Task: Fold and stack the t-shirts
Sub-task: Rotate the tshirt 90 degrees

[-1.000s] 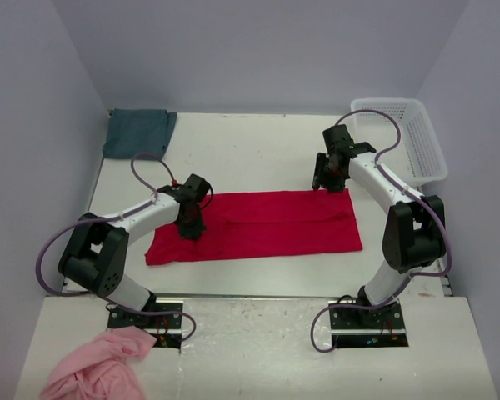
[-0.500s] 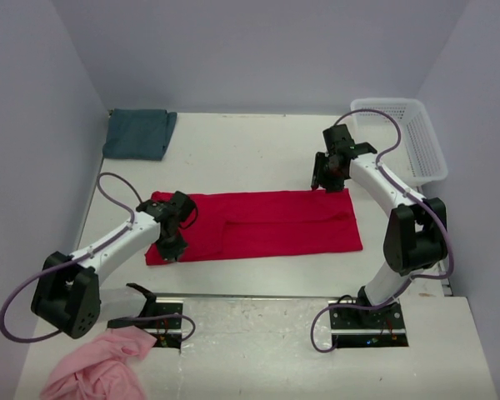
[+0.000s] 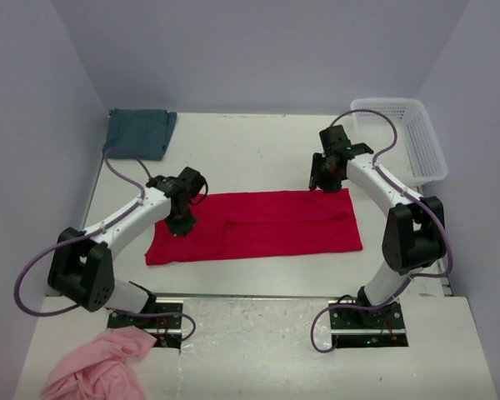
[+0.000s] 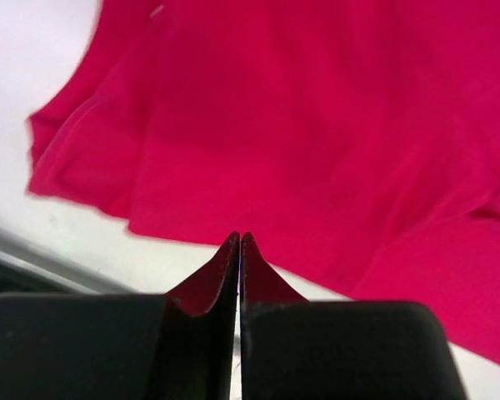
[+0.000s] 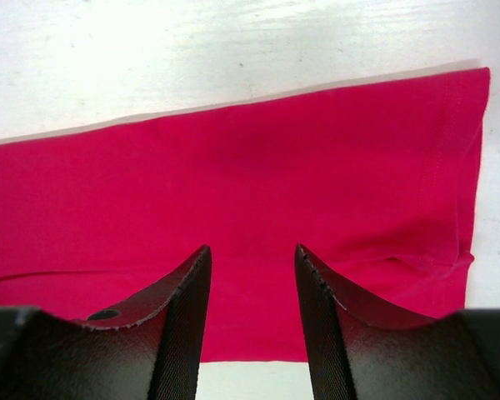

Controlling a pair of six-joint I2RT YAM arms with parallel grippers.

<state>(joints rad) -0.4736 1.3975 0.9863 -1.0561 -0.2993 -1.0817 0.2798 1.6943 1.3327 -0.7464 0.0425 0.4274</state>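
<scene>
Crimson t-shirt (image 3: pixel 267 225) lying flat mid-table, one gripper over each end
Nearest, a pink cloth (image 3: pixel 96 367) lies crumpled by the left arm's base; beyond it the crimson t-shirt stretches left to right across the white table (image 3: pixel 250 150), the left gripper (image 4: pixel 240 242) with fingers pressed together over its left part, the right gripper (image 5: pixel 250 250) with fingers parted over its far right corner; farther back, a white basket (image 3: pixel 425 158) stands right and the teal t-shirt (image 3: pixel 137 133) lies folded in the far left corner
</scene>
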